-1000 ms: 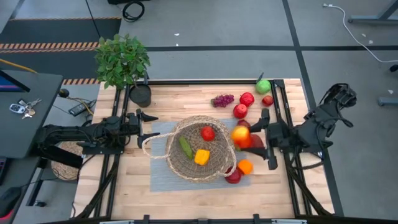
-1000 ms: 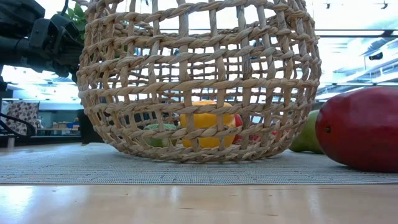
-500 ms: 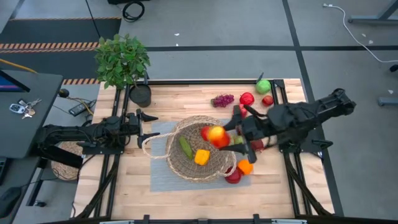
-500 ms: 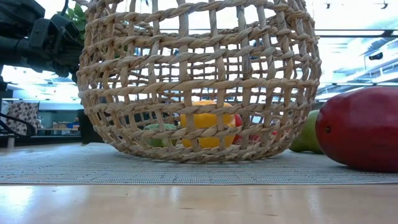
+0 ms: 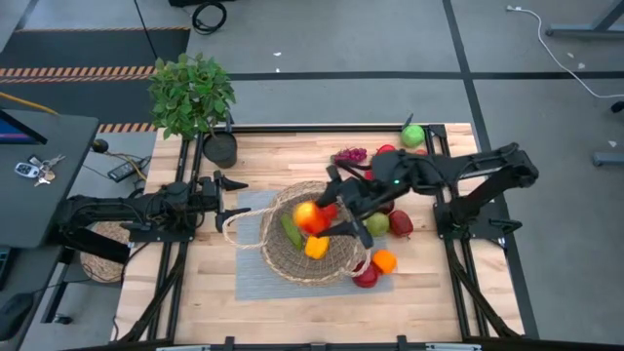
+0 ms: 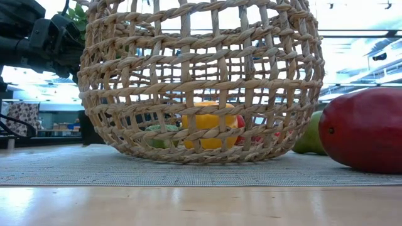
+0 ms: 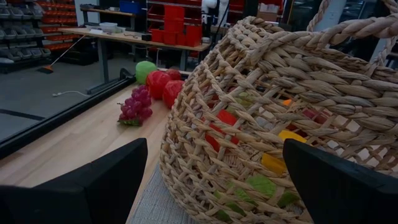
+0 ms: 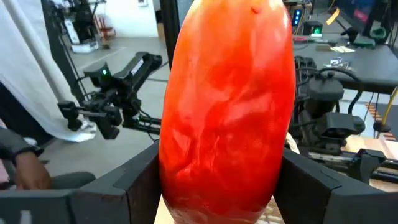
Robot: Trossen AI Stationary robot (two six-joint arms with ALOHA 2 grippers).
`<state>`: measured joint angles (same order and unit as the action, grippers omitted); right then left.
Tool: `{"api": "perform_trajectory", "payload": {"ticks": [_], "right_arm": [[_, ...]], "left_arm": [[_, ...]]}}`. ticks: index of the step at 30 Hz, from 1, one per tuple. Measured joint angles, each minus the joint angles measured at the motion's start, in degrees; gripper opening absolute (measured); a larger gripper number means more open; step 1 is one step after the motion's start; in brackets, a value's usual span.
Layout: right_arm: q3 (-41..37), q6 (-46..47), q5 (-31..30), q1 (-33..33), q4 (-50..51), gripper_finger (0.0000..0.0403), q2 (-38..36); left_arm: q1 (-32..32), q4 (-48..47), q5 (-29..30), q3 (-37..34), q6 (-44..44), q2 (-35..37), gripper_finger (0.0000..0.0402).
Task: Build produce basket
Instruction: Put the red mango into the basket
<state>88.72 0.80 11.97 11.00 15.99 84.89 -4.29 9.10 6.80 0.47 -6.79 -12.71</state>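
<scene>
From table height, the nearest things are the woven side of the basket point(image 6: 201, 81) and a dark red fruit point(image 6: 363, 129) just to its side, both on a grey mat point(image 6: 125, 169). Through the weave a yellow piece point(image 6: 207, 129) and something green point(image 6: 160, 135) lie on the basket floor. This view hides what hangs above the rim.

The overhead view supplies that. The right gripper point(image 5: 327, 216) reaches in over the basket point(image 5: 283, 255) and is clamped on a red-and-yellow fruit point(image 5: 310, 216), held above the inside, over a green cucumber point(image 5: 292, 231) and a yellow piece point(image 5: 317, 247). The right wrist view confirms the grip: the fruit point(image 8: 227, 106) fills the space between the two dark fingers point(image 8: 112, 193), touching both. It does not yet touch the produce below.

Outside the basket, beside its rim, lie a green fruit point(image 5: 378, 224), a dark red one point(image 5: 401, 223), an orange piece point(image 5: 384, 260) and another dark red one point(image 5: 366, 277).

The left gripper point(image 5: 226, 198) waits just beside the basket's handle point(image 5: 234, 226), fingers spread wide and holding nothing; its wrist view shows the basket wall point(image 7: 261, 112) close ahead between them.

Farther back, that wrist view shows a purple grape bunch point(image 7: 135, 106), red fruits point(image 7: 163, 84) and a green one point(image 7: 146, 70). A potted plant point(image 5: 192, 93) stands at the far corner.
</scene>
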Motion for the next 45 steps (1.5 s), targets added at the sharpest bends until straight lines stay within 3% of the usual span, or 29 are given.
{"api": "perform_trajectory", "payload": {"ticks": [9,24,30,45], "right_arm": [[12.9,-6.8,-6.8,1.4,13.8,0.0260,9.0],[14.3,-11.7,-9.5,2.1,18.9,0.0261,11.5],[14.3,-28.0,-12.5,2.4,22.7,0.0261,11.6],[14.3,-76.3,-39.0,3.2,22.2,0.0261,11.6]], "left_arm": [[0.0,0.0,0.0,0.0,0.0,0.0,0.0382],[0.0,0.0,0.0,0.0,0.0,0.0,0.0382],[0.0,0.0,0.0,0.0,0.0,0.0,0.0382],[0.0,0.0,0.0,0.0,0.0,0.0,0.0382]]}}
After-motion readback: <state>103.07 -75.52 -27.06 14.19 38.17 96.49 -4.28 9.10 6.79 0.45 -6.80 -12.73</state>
